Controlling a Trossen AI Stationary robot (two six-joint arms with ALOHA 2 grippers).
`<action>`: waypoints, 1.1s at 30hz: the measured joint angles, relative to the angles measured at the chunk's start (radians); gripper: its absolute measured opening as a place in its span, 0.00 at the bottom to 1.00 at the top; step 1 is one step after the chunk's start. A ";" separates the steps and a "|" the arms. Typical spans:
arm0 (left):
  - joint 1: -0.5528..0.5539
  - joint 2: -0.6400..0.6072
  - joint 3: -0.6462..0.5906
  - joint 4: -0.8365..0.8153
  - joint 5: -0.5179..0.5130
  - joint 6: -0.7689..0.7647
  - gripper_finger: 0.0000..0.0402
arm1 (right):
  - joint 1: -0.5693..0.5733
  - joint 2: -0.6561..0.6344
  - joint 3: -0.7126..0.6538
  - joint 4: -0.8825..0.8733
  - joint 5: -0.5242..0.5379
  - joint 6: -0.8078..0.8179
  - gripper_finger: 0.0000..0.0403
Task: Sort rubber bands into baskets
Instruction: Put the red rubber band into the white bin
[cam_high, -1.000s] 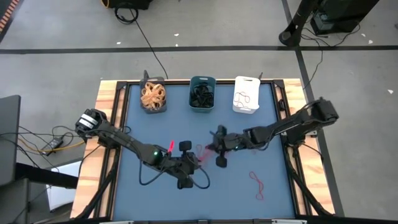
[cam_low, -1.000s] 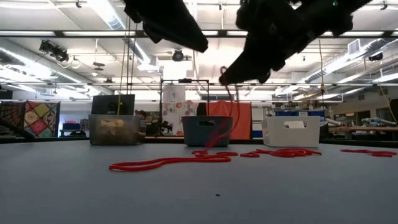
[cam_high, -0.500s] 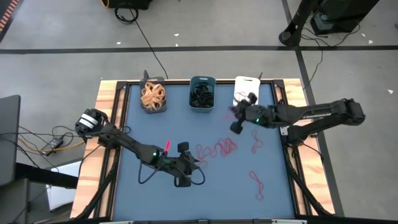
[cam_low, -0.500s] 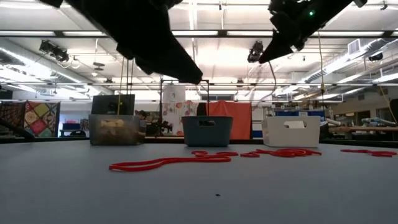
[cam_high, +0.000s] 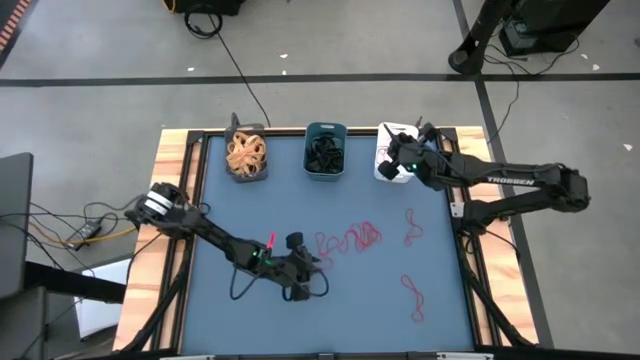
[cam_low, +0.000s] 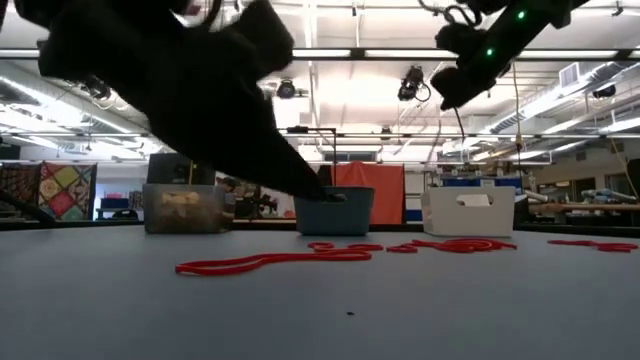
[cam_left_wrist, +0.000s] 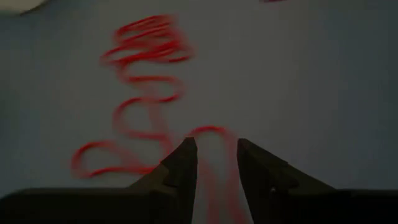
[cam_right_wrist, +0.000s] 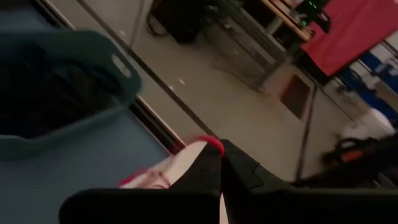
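Observation:
Three baskets stand along the far edge: a dark grey one (cam_high: 245, 155) with tan rubber bands, a teal one (cam_high: 325, 150) with black ones, and a white one (cam_high: 396, 128). A tangle of red rubber bands (cam_high: 350, 240) lies flat mid-table. My left gripper (cam_left_wrist: 216, 155) is open and low over the tangle's near-left end (cam_high: 318, 263). A red strand (cam_left_wrist: 217, 180) runs through the gap between its fingers; whether they touch it I cannot tell. My right gripper (cam_high: 392, 156) hangs over the white basket, shut on a red band. My right gripper pinches a red rubber band (cam_right_wrist: 208, 142) between its two shut fingertips, with a short arc of it showing above them. The fingers slant down from the table's right side. The band is lifted clear of the table, over the white basket (cam_right_wrist: 177, 165).
Two more red bands lie on the blue mat, one right of the tangle (cam_high: 410, 228) and one near the right front (cam_high: 413, 295). Wooden rails (cam_high: 170, 230) border the mat. Bare mat lies at the front left.
My right gripper has risen from the red tangle mid-table and swung toward the far right, ending over the white basket with a red band. The rest of the tangle has dropped back flat on the mat. My left gripper has sunk toward the table at the tangle's near-left end.

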 joint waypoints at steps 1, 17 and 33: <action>0.003 0.011 0.000 -0.008 -0.037 -0.033 0.30 | -0.018 0.006 0.000 -0.003 -0.002 -0.006 0.02; 0.049 0.040 0.000 -0.008 -0.028 -0.149 0.30 | -0.203 0.085 0.000 -0.091 -0.111 0.062 0.26; 0.105 0.040 0.000 -0.023 0.080 -0.147 0.30 | -0.207 0.073 0.000 -0.104 -0.171 0.092 0.69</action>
